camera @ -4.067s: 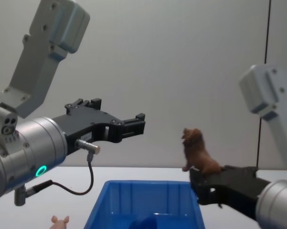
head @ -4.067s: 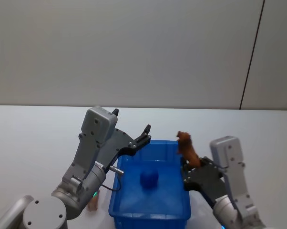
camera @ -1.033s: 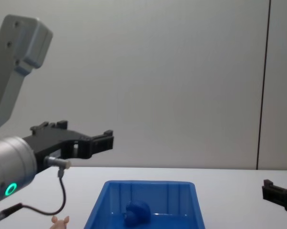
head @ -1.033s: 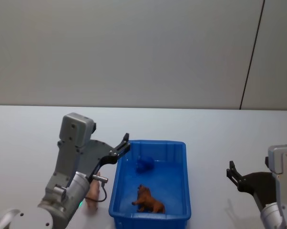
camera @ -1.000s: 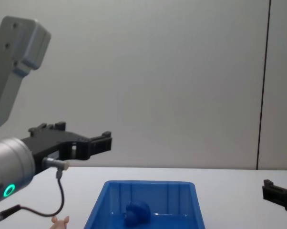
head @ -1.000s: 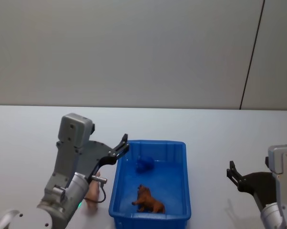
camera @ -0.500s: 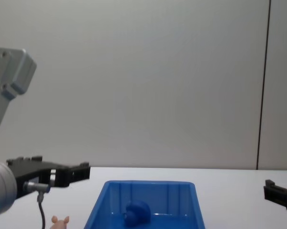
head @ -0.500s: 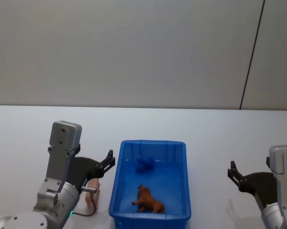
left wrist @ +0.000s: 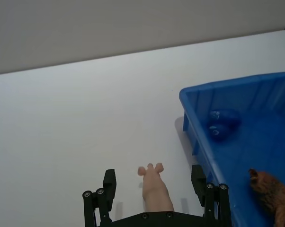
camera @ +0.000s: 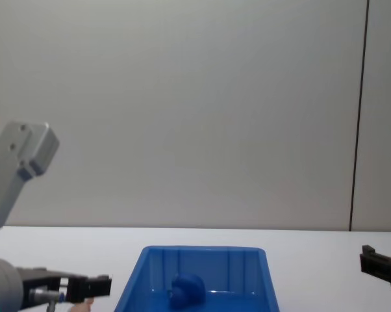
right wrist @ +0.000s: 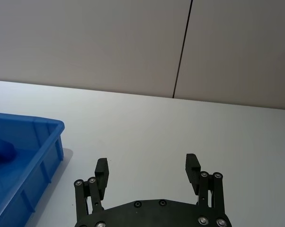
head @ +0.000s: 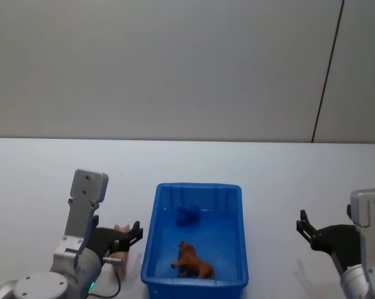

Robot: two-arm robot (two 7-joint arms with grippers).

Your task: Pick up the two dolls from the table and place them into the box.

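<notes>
The work surface is a plain white table (head: 268,174) with a matte top. It meets a flat pale grey wall (head: 175,68) along a straight horizontal edge. A thin dark vertical seam (head: 327,68) runs down the wall on the robot's right.

The bright blue rectangular plastic bin (head: 240,237) with ribbed inner walls and a thick rim stands on the table in front of the robot. Two toys lie inside it. The dark blue rounded doll (head: 187,215) rests near the far wall of the bin. A brown four-legged animal figure (head: 191,262) lies nearer the robot on the bin floor.

The pale pink pig-like doll (left wrist: 154,187) with pointed ears and a long body lies on the table just beside the bin's left wall, outside it.

The left gripper (left wrist: 154,191) is low over the table. Its jaws are spread apart and stand on either side of the pink doll; they are not pressed against the doll.

The right gripper (right wrist: 147,166) is to the right of the bin, well apart from it. Its jaws are spread wide and hold nothing.
</notes>
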